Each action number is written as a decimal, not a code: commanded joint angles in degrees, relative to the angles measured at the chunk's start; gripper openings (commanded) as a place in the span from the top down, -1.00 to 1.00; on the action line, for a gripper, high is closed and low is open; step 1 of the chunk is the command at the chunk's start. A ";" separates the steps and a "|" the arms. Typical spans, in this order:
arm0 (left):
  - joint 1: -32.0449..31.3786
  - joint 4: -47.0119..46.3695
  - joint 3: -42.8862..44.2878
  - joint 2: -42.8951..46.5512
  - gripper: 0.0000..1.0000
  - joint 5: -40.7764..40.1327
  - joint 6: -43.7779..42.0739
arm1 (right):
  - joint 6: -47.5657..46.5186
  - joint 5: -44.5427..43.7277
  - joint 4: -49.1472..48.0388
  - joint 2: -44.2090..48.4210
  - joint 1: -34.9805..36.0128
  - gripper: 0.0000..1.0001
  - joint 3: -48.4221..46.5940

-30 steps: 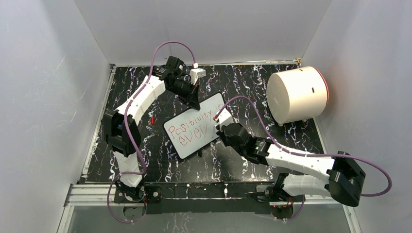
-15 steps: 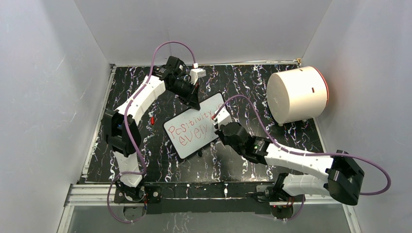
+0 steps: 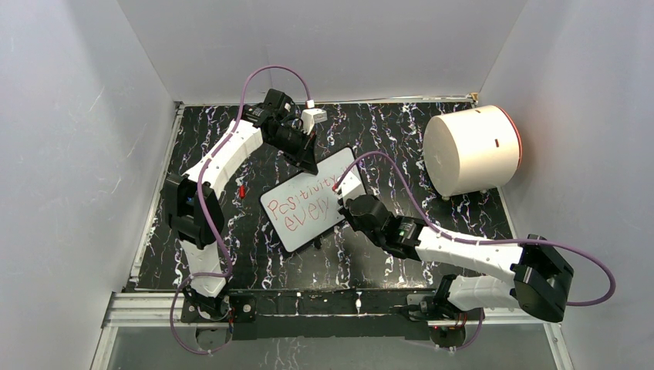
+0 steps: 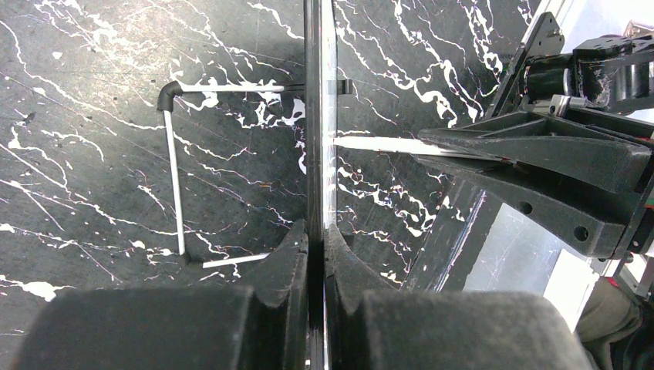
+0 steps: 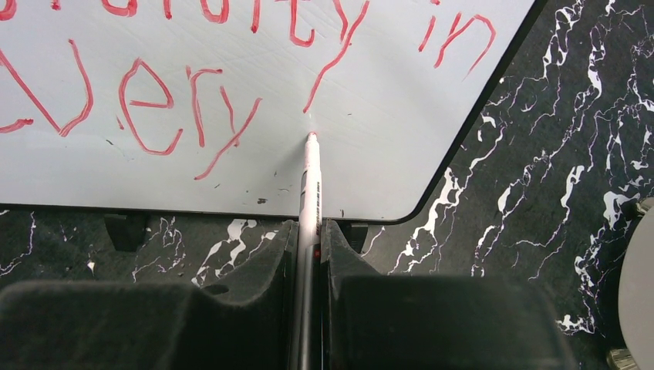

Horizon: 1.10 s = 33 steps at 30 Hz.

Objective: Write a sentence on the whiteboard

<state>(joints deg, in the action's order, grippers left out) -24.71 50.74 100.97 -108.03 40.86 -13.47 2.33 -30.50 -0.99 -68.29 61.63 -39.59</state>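
Red-tipped marker (image 5: 311, 177) in right hand (image 5: 308, 231), apparently nearer the sentence (image 3: 303, 206) than before.

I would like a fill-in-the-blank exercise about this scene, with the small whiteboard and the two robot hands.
1. The handwritten words on the small black-framed white whiteboard are ___ in colour.
2. The right hand is shut on a thin white ___ whose red tip meets the board.
3. The left hand pinches the thin edge of the ___.
4. The lower line of writing reads "___".

Missing words: red; marker; whiteboard; every.
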 commanded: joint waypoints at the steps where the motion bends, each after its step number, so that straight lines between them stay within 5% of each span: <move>1: -2.36 4.15 -1.56 -2.32 1.00 -3.18 -2.60 | -0.66 -1.65 -2.60 -0.57 0.21 1.00 -2.77; 33: -2.71 4.47 -1.30 -2.19 1.00 -3.51 -2.86 | -1.63 1.55 -4.46 0.13 0.32 1.00 -3.41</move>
<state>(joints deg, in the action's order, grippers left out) -24.73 50.74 100.99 -108.05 40.88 -13.47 1.21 -29.95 -1.61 -68.38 61.80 -40.03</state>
